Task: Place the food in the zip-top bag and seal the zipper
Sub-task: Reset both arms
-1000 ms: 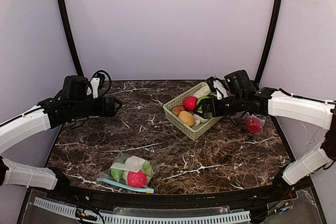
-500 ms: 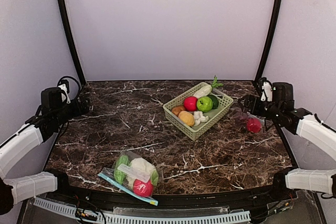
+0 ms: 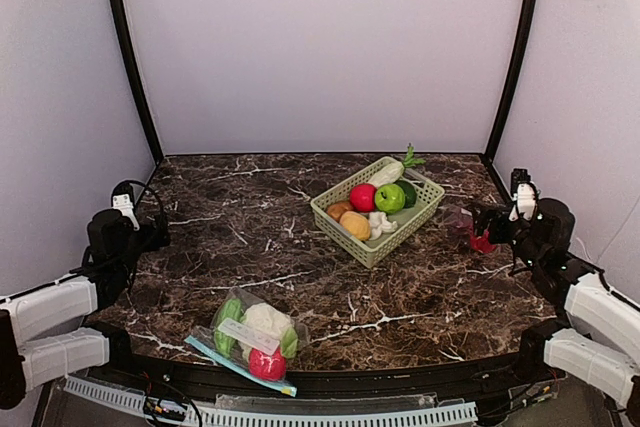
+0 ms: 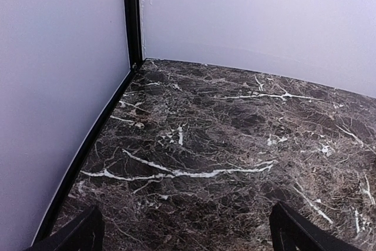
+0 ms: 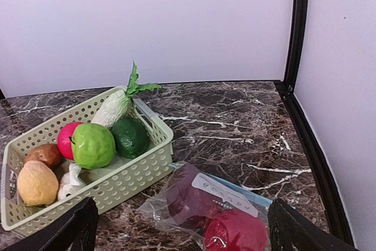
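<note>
A zip-top bag [image 3: 250, 337] lies near the table's front edge with green, white and red food inside. A second zip-top bag [image 5: 218, 207] [image 3: 480, 238] holding red and dark purple food lies right of the basket [image 3: 421, 210], just ahead of my right gripper [image 5: 182, 236] [image 3: 482, 218], which is open and empty. The basket [image 5: 126, 177] holds more food: a green apple [image 5: 93, 145], a red fruit [image 3: 363, 197], a white radish [image 5: 111, 109] and a potato [image 5: 37, 183]. My left gripper [image 4: 188, 239] [image 3: 157, 234] is open over bare marble at the far left.
Black frame posts [image 3: 127, 52] [image 3: 514, 57] rise at the back corners, against white walls. The left wall and its black rail [image 4: 94, 139] run close beside my left gripper. The right rail [image 5: 314, 151] borders the table by the second bag.
Both arms have drawn back from the table's middle to its left and right sides, grippers staying open. The front bag has turned a little and now lies tilted.
</note>
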